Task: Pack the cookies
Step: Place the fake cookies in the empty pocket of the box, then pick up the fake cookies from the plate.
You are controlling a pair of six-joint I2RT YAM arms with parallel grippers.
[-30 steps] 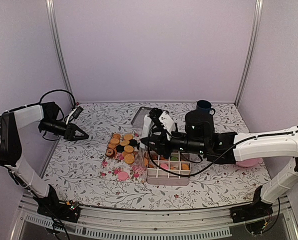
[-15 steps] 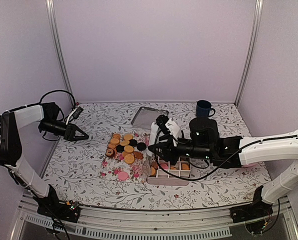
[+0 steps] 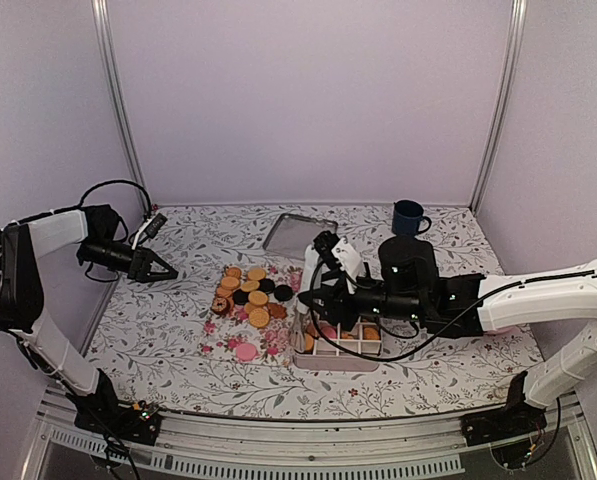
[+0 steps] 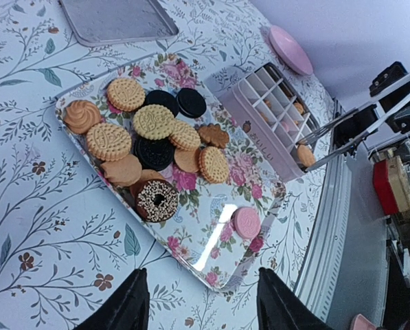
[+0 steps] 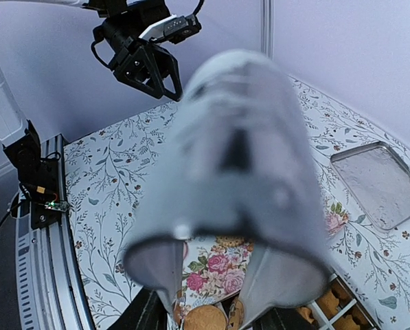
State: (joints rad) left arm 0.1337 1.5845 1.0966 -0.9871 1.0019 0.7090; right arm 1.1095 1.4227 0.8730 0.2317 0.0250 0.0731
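We see the left gripper point(image 3: 166, 269) hovering over the left side of the table point(image 3: 148, 335), well apart from the cookies point(image 3: 250, 293) on the floral tray point(image 3: 221, 336). The right gripper point(image 3: 303, 303) hangs where that tray meets the divided box point(image 3: 338, 362); a blue mug point(image 3: 409, 216) stands behind.

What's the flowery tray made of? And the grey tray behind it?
The flowery tray looks like glossy printed plastic or melamine: light glints off it by the pink cookie. The grey tray looks like dull brushed metal, with a raised rim, though I can't be sure.
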